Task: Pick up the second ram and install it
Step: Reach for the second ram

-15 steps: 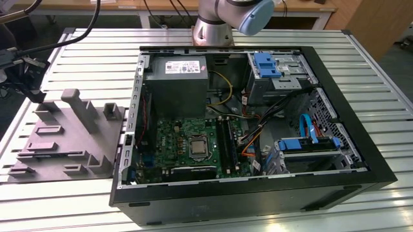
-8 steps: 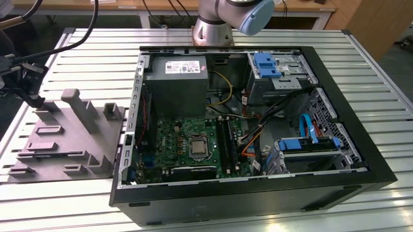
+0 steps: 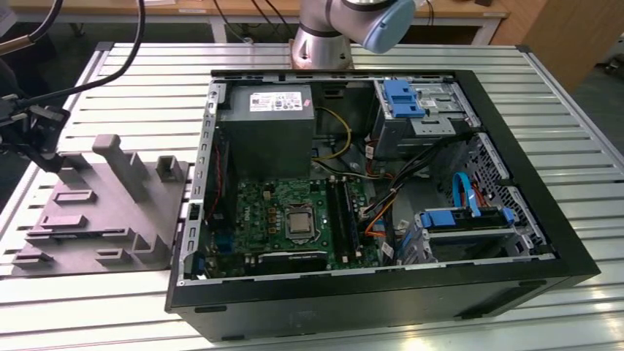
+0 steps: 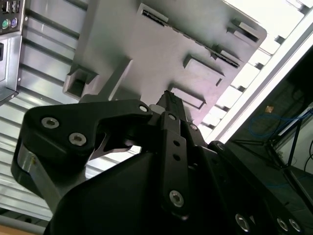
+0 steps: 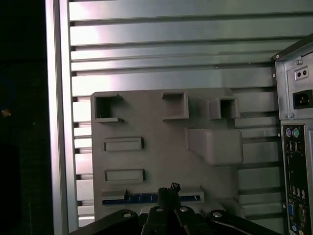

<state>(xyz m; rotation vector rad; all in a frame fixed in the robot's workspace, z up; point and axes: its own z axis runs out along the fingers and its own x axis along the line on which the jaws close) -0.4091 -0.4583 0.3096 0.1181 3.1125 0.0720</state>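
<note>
The exterior view looks down steeply from high up, on the side opposite the arm's base (image 3: 322, 40). It stands far enough back to take in the whole open case (image 3: 390, 300), the slatted table (image 3: 556, 88) and the fixture (image 3: 98, 212) at the exterior view's left. The first wrist view faces almost straight down past the gripper (image 5: 168, 188) onto the fixture (image 5: 161, 132). The second wrist view sits close behind the gripper (image 4: 170, 100), tilted, looking along it at the fixture (image 4: 146, 54). All three views share the fixture and table. Both wrist views catch the case's rear panel (image 5: 296, 147) (image 4: 10, 19).
</note>
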